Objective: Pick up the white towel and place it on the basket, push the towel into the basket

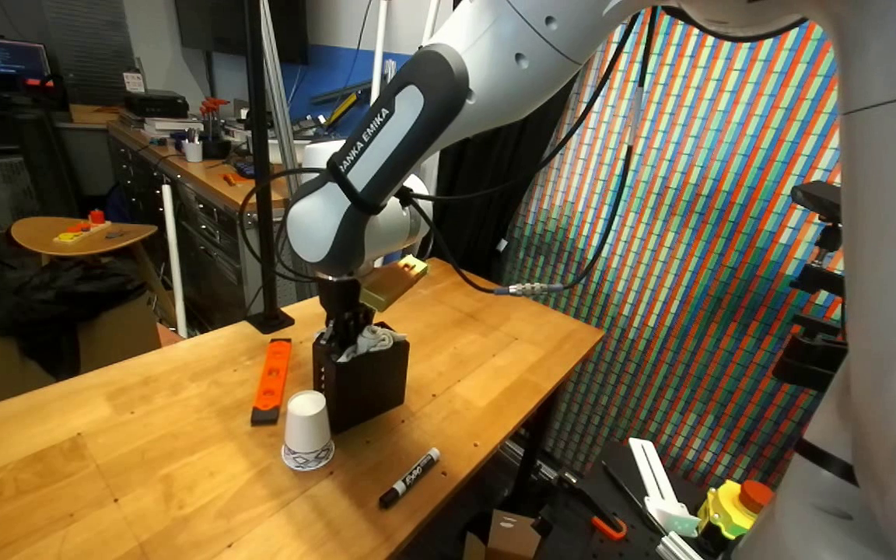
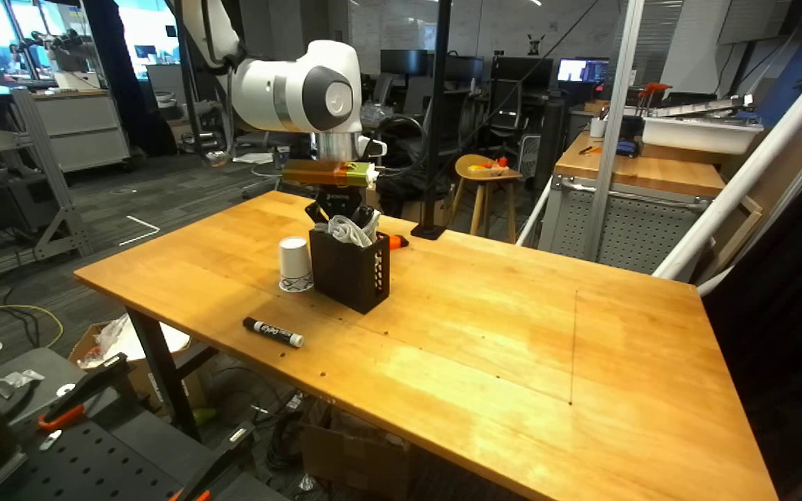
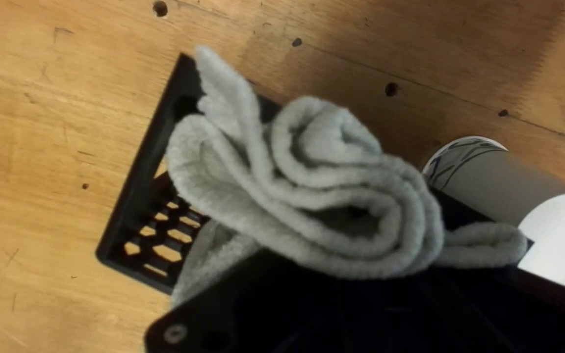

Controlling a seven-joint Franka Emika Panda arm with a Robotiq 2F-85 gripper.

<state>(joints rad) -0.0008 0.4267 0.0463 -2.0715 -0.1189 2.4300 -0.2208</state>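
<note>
The greyish-white towel lies folded and bunched in the mouth of the black basket, with folds rising above the rim. In both exterior views the towel sticks out of the top of the basket, which stands upright on the table. My gripper points down into the basket's mouth against the towel; it also shows in an exterior view behind the towel. In the wrist view the dark gripper fills the bottom edge. Its fingertips are hidden by towel and basket, so its opening is unclear.
An upside-down white paper cup stands close beside the basket. A black marker lies near the table edge. An orange level lies behind the basket. A black pole base stands at the table's far edge.
</note>
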